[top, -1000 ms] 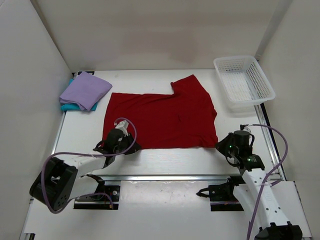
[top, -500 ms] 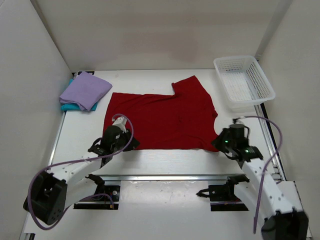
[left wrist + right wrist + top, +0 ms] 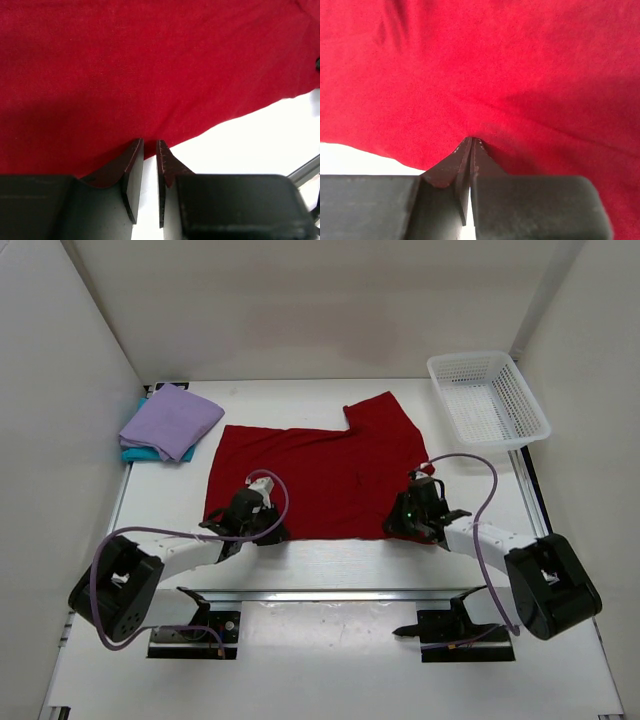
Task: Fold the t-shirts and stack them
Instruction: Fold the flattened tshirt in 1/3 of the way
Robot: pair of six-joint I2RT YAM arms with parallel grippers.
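The dark red t-shirt (image 3: 320,475) lies spread flat across the middle of the tabletop (image 3: 330,560), one sleeve reaching toward the far edge and its long hem running along the near side. What has just changed is on the right. A moment ago the right arm stood off the shirt's near-right corner; now it has swung inward and down, and the right gripper (image 3: 471,140) sits on the cloth just in from that corner. Its fingers are pressed tight together, and the fabric puckers at their tips with a crease running away to one side, but I do not take it as a pinch on the shirt. The left gripper (image 3: 150,145) has only slid a little way along the same hem toward the middle. Its fingers stand a narrow gap apart, the white tabletop shows between them, and the hem lies right at their tips; I see no pinch there.

So I judge that neither side of the hem is taken, the left one is lined up but not yet closed on, and the fold of this last shirt has not begun. The lavender t-shirt (image 3: 172,418) sits folded on the teal t-shirt (image 3: 135,452) in the far-left corner. The white basket (image 3: 470,356) stands in the far-right corner.
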